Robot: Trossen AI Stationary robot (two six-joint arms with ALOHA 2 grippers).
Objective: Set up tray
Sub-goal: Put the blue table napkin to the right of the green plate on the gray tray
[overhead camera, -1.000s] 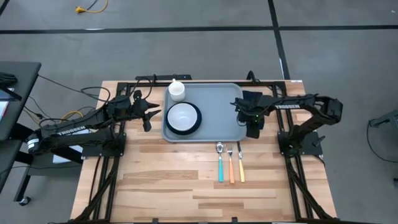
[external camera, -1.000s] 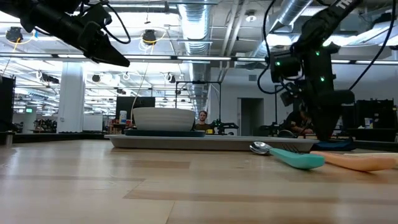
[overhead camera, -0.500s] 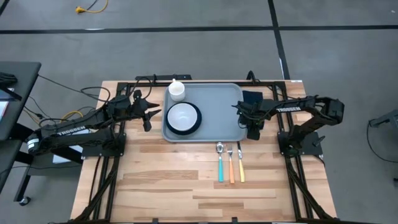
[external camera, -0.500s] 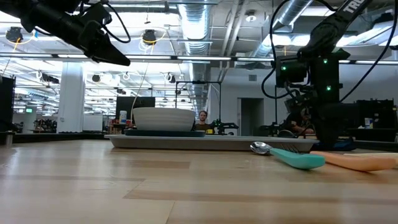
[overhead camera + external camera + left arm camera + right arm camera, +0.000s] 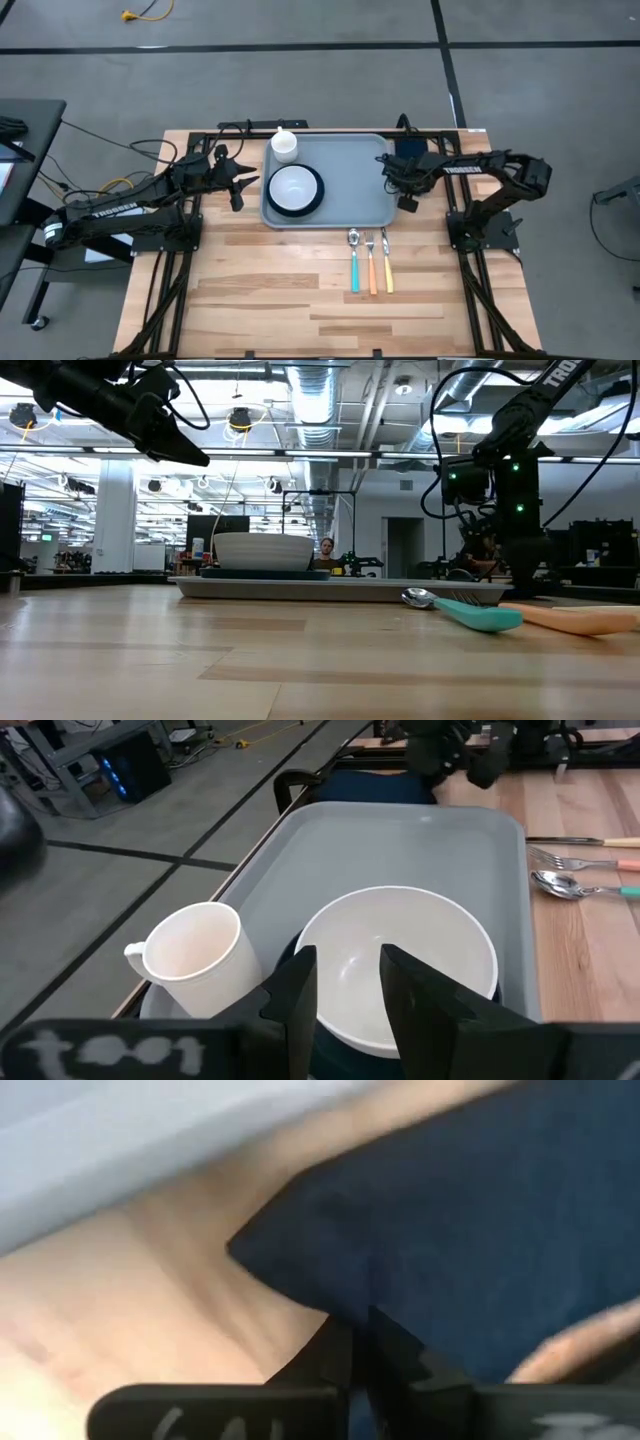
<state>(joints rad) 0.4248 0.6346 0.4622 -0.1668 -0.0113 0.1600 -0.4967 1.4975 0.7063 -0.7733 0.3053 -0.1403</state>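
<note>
The light blue-grey tray [image 5: 345, 185] lies at the table's far middle. It carries a white bowl [image 5: 293, 187] on a dark plate, and a white cup [image 5: 284, 145] at its far left corner. A dark navy napkin [image 5: 409, 149] lies on the wood just outside the tray's far right corner. My right gripper [image 5: 394, 171] is down at the napkin and shut on it. My left gripper [image 5: 241, 183] hovers open above the table just left of the tray, facing the bowl [image 5: 395, 960] and the cup [image 5: 190, 955]. My right gripper pinches the napkin's edge [image 5: 372, 1308] between its two shut fingers [image 5: 340, 1355], a little way from one corner [image 5: 235, 1245]. The fingers come from above, pointing down. One layer or several, I cannot tell. The rest of the napkin [image 5: 480, 1220] lies on the table.
A teal-handled spoon [image 5: 354, 262], an orange-handled fork [image 5: 370, 262] and a yellow-handled knife [image 5: 386, 262] lie side by side on the wood near the tray's near right corner. Bare wood lies toward the near edge.
My right gripper has gone a little toward the far edge, come down onto the napkin and shut on its edge. The napkin still lies beside the tray.
</note>
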